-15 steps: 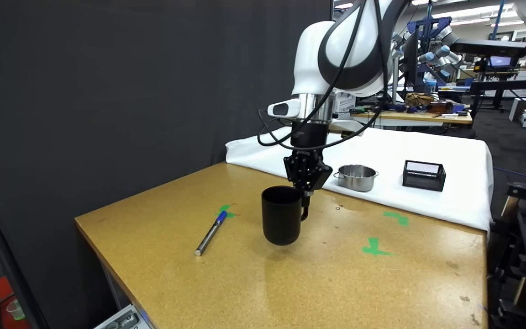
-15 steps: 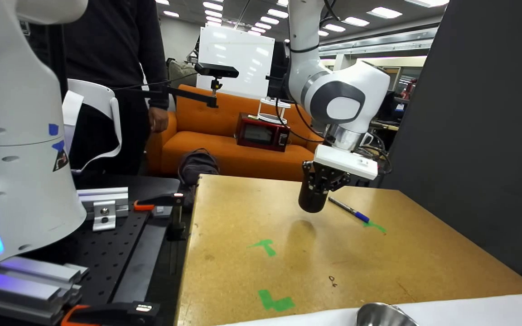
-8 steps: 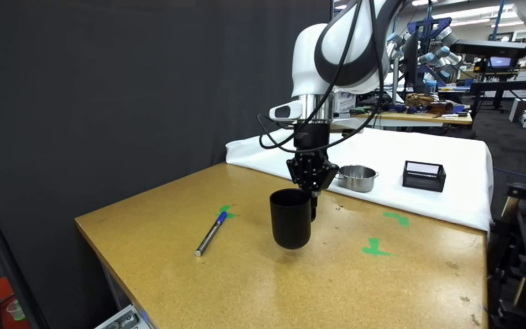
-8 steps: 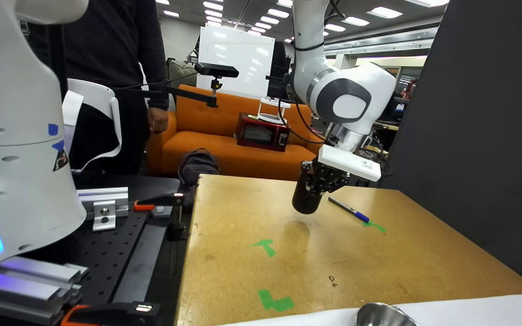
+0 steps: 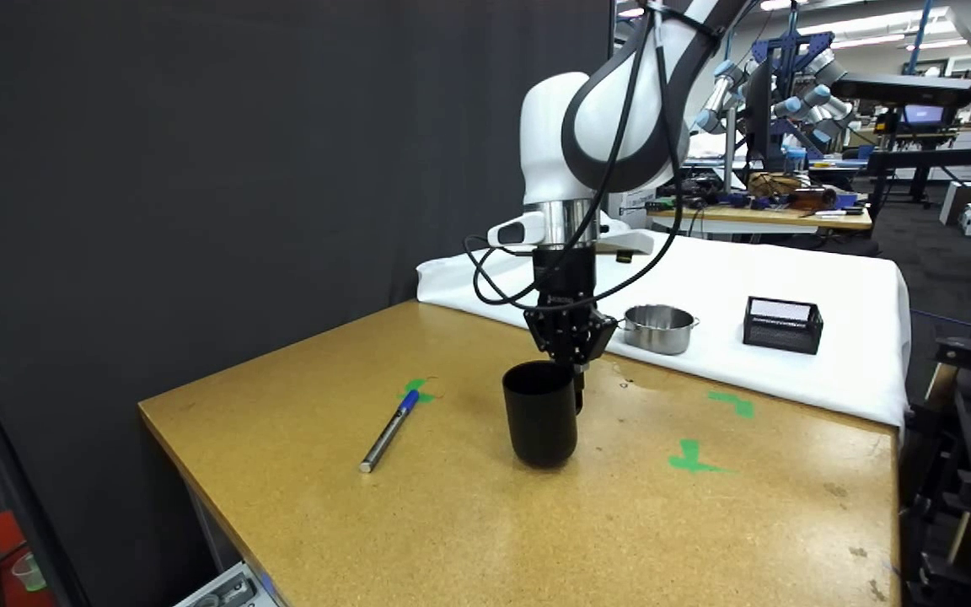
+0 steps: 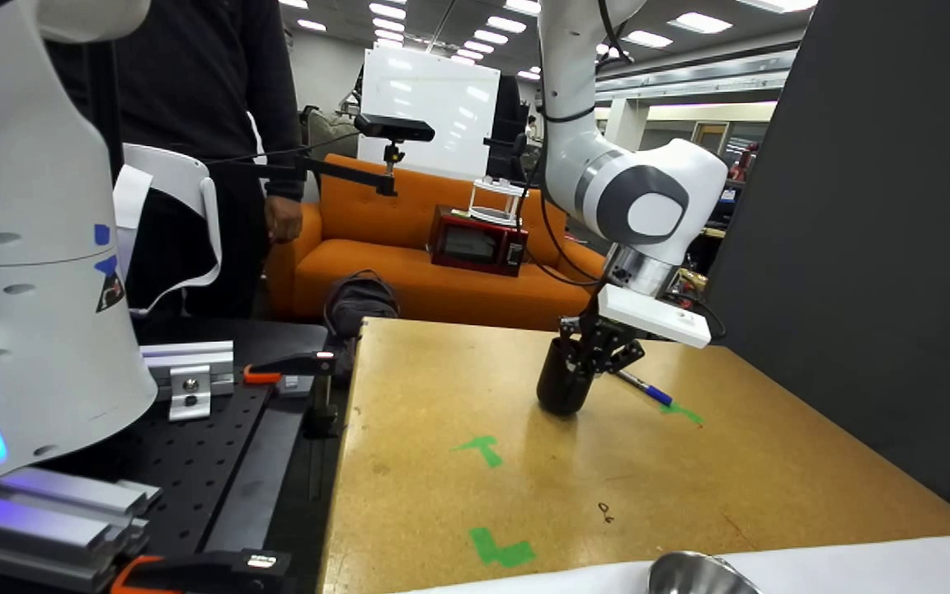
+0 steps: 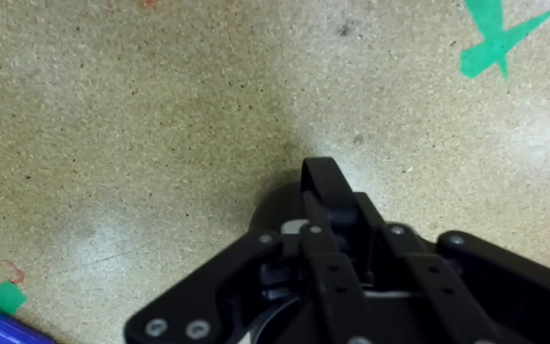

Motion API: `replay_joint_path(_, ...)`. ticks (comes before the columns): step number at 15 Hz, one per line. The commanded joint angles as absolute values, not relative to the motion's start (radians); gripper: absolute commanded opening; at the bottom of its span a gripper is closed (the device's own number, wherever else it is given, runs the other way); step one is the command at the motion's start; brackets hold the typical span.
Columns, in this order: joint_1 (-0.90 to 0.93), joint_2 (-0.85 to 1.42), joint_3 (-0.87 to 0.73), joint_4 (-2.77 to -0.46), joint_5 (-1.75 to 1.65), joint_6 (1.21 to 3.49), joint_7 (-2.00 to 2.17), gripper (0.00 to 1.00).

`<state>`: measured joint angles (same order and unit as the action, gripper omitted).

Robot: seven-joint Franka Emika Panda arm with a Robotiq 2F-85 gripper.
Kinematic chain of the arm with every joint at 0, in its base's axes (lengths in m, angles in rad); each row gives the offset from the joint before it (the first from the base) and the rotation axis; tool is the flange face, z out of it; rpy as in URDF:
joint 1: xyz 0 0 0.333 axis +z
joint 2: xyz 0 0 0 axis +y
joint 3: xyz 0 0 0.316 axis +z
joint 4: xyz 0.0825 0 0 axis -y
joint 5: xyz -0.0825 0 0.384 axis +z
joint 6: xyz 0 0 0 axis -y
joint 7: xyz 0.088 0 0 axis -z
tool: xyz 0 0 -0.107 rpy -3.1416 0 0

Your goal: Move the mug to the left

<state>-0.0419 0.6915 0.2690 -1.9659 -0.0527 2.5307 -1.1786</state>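
Orange sofa (image 6: 419, 290), whtbd (image 6: 446, 95) behind; dk backdrop (image 5: 258, 169); ceiling lts (image 6: 699, 23) on.

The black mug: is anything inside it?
In an exterior view, the mug shows only dark upper inner wall. Its near side hides the bottom, so I can't tell.

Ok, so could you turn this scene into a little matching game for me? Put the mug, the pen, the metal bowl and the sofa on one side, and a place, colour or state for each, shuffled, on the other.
Things:
1. Mug
2. Pen
3. Metal bowl
4. Sofa

Descriptions:
A. On the white cloth
B. Orange
C. Lying on the table, its blue end at a piece of green tape
D. Held by the end effector

Right pairs: 1-D, 2-C, 3-A, 4-B.
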Motion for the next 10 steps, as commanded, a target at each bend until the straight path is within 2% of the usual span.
replay_joint_path(1, -0.010, 0.725, 0.247, -1.909, -0.080, 2.518, -1.174, 0.05)
replay_joint_path(2, -0.006, 0.724, 0.246, -1.907, -0.085, 2.518, -1.171, 0.34)
replay_joint_path(3, -0.002, 0.723, 0.245, -1.905, -0.089, 2.520, -1.170, 0.45)
replay_joint_path(8, 0.009, 0.740, 0.244, -1.876, -0.090, 2.514, -1.170, 0.81)
replay_joint_path(10, 0.010, 0.740, 0.248, -1.871, -0.086, 2.510, -1.171, 0.92)
